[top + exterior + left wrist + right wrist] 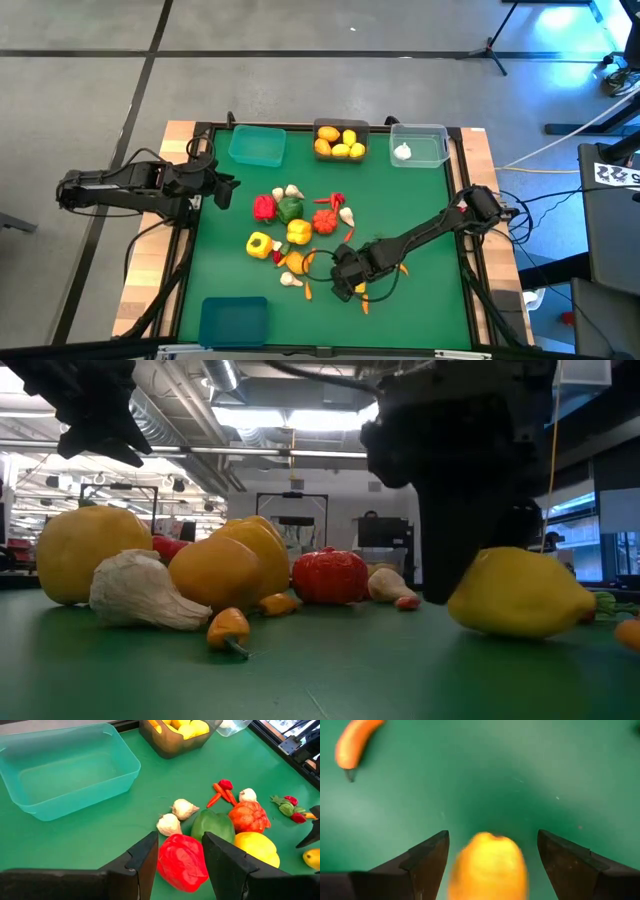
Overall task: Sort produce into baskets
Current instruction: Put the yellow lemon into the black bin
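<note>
1. My right gripper (349,287): low over the green mat (420,210) at its near right part, fingers (422,862) spread wide, a yellow-orange lemon (489,867) lying between them. Whether the pads touch the fruit I cannot tell.
2. My left gripper (228,191): raised at the mat's left edge, fingers part open, holding nothing. Its own camera looks past the fingers (145,862) at a red pepper (182,861) on the mat below.
3. Teal basket (257,145): far edge of the mat, left; no produce in it.
4. Dark grey basket (341,140): far edge, middle; holds lemons and oranges.
5. Clear basket (419,145): far edge, right; holds one white garlic bulb (402,152).
6. Blue basket (233,320): near left corner.
7. Loose produce, centre of the mat: red pepper, green pepper (290,209), yellow peppers (298,232), an orange-red ribbed piece (324,221), garlic bulbs, red chillies (337,200), carrots.
8. One small orange carrot (354,744) lies apart on bare mat, ahead of my right gripper.
</note>
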Motion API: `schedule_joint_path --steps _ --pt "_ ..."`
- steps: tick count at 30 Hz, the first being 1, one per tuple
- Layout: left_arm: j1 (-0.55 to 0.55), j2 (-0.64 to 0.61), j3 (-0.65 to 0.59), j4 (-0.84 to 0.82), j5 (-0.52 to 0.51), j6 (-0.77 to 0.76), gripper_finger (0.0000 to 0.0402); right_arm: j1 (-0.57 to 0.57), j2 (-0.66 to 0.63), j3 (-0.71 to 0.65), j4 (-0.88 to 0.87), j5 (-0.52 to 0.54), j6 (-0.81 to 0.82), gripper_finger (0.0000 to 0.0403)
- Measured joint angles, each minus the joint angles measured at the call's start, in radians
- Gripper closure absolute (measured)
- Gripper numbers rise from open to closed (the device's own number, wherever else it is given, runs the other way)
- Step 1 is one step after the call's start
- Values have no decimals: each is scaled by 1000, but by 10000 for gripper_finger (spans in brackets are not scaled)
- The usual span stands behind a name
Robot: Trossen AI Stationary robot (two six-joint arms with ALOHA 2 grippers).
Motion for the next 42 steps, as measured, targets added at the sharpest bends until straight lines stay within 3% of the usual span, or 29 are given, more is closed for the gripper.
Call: schedule_joint_path --steps 12,16,22,26,34,42 --pt "0 0 0 0 0 1 251 39 10 -7 -27 3 35 109" --pt "0 0 0 0 -1 1 251 52 27 -3 -38 15 58 146" --pt "0 0 0 0 -1 0 251 56 31 0 -42 16 57 237" --pt "0 0 0 0 -1 0 251 43 27 37 -83 55 17 247" --pt "0 0 0 0 -1 -1 251 -113 -10 137 -113 71 -272 246" --pt "0 0 0 0 -2 -2 251 -367 -13 284 -274 63 -665 246"
